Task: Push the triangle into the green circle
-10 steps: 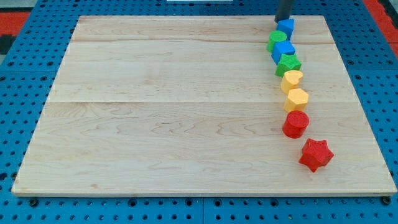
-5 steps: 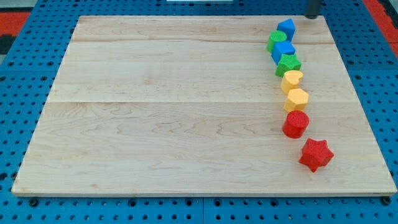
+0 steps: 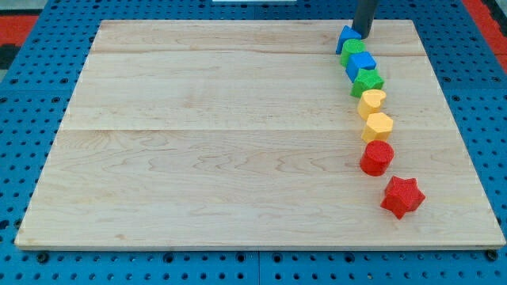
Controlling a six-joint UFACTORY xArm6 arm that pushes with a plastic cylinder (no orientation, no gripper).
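Note:
A blue triangle (image 3: 346, 38) lies near the view's top right, touching the green circle (image 3: 353, 51) just below it. My tip (image 3: 363, 36) is at the triangle's right side, touching it or nearly so, just above the green circle. Below the circle a column runs down the view: a blue cube (image 3: 361, 64), a green star (image 3: 367, 81), a yellow heart (image 3: 371, 101), a yellow hexagon (image 3: 378, 125), a red cylinder (image 3: 376, 157) and a red star (image 3: 402, 196).
The blocks lie on a pale wooden board (image 3: 214, 134) that rests on a blue pegboard (image 3: 32, 119). The board's top edge runs just above the triangle and my tip.
My tip swung out to the view's right and came back to the triangle's right side. The blue triangle has shifted left, from the circle's upper right to its upper left.

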